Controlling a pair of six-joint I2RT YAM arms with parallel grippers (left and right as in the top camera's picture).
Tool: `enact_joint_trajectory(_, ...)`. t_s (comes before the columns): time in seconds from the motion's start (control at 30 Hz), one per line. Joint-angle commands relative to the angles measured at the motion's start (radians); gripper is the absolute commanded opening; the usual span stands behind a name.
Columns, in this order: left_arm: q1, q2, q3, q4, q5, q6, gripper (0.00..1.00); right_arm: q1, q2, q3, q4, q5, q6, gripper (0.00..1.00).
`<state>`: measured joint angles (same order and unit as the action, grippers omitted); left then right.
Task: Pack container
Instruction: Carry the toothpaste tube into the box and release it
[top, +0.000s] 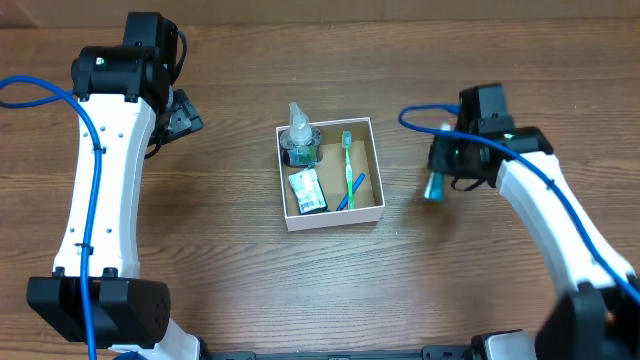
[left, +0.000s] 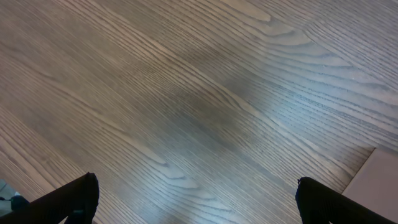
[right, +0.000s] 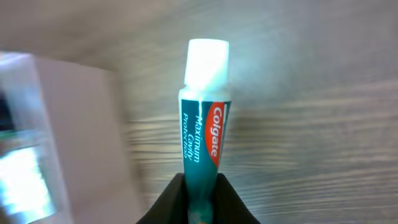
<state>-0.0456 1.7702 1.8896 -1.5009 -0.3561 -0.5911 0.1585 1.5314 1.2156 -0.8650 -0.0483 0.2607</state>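
Note:
The container (top: 372, 166) is a square shallow box with white walls and a brown floor at the table's middle. It holds a clear bottle (top: 300, 140), a green toothbrush (top: 348, 160), a blue toothbrush (top: 352, 190) and a small packet (top: 307, 190). My right gripper (top: 437, 183) is to the right of the box, shut on a teal Colgate toothpaste tube (right: 204, 124) with a white cap, held above the table. The box's white wall (right: 74, 124) shows blurred at the left of the right wrist view. My left gripper (left: 199, 199) is open and empty over bare wood, far left of the box.
The table is brown wood grain (top: 230, 260). A pale corner (left: 376, 177) shows at the lower right of the left wrist view. Blue cables run along both arms.

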Motion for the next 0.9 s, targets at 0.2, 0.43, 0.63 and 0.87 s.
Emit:
enact_joint_trajectory(0.2, 0.003, 0.001, 0.019, -0.002, -0.017, 0.019, 1.00, 0.253, -0.100, 0.051, 0.002, -0.010, 0.032, 0.16)
enact_joint_trajectory(0.43, 0.003, 0.001, 0.019, -0.002, -0.017, 0.019, 1.00, 0.388, -0.044, 0.051, 0.088, -0.006, 0.073, 0.18)
enact_joint_trajectory(0.63, 0.003, 0.001, 0.019, -0.002, -0.017, 0.019, 1.00, 0.446, 0.032, 0.051, 0.149, -0.006, 0.082, 0.23)
enact_joint_trajectory(0.87, 0.003, 0.001, 0.019, -0.002, -0.017, 0.019, 1.00, 0.449, 0.074, 0.051, 0.180, -0.006, 0.084, 0.26)
